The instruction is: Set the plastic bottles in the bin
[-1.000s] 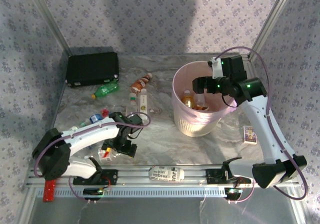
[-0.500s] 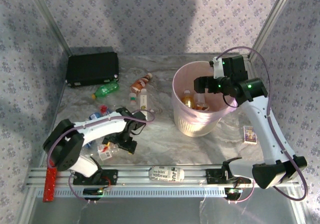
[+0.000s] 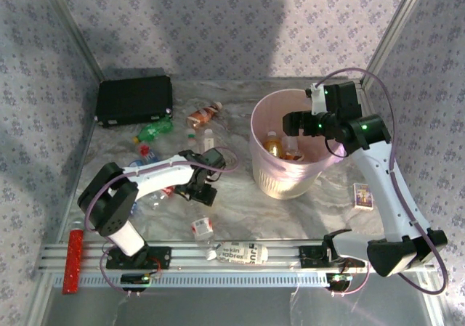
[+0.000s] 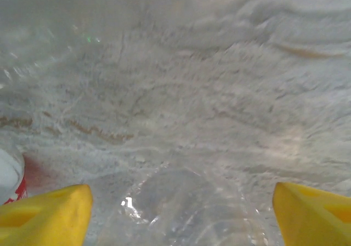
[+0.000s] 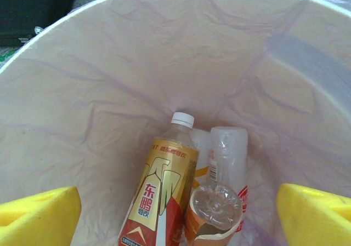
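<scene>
Left gripper (image 4: 182, 188) has swung centreward from seven o'clock, spread astride a clear bottle (image 4: 192, 213), seemingly not gripping yet. Right gripper (image 3: 292, 123) hangs spread over the bin (image 3: 280, 184) at two o'clock: some bottles (image 5: 164, 202) inside, several loose at ten.

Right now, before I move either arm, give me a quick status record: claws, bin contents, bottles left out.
left claw: open, low over the table, clear bottle between its fingers
right claw: open, empty, above the bin
bin contents: gold-label bottle and at least two others
left out: green bottle, orange bottle, several clear ones, all lying loose
task: not finished
</scene>
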